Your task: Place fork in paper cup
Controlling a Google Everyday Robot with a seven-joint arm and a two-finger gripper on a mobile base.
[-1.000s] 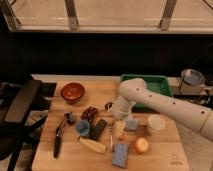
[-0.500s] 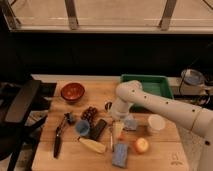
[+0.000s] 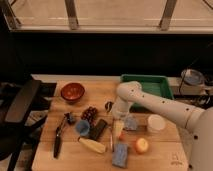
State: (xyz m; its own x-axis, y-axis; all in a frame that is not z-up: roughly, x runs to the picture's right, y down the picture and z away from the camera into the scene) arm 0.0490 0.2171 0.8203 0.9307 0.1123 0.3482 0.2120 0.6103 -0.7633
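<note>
My gripper [image 3: 118, 113] hangs from the white arm [image 3: 150, 102] that reaches in from the right. It is low over the middle of the wooden board, just left of a pale blue packet [image 3: 131, 122]. The paper cup [image 3: 156, 123] stands upright on the right of the board, a hand's width right of the gripper. A thin grey utensil that looks like the fork [image 3: 111, 137] lies just below the gripper, between a yellow piece [image 3: 117, 129] and a black block [image 3: 98, 129]. I cannot tell whether the gripper touches it.
On the board are a red-brown bowl [image 3: 72, 92], grapes [image 3: 90, 113], a blue cup [image 3: 82, 127], a black-handled knife [image 3: 56, 145], a banana [image 3: 92, 145], a blue sponge [image 3: 120, 154], an orange fruit [image 3: 141, 145] and a small shiny metal piece [image 3: 108, 105]. A green tray [image 3: 149, 86] sits behind the arm.
The arm has swung a little to the left and the gripper has come lower over the middle of the board. The objects on the board have not moved.
</note>
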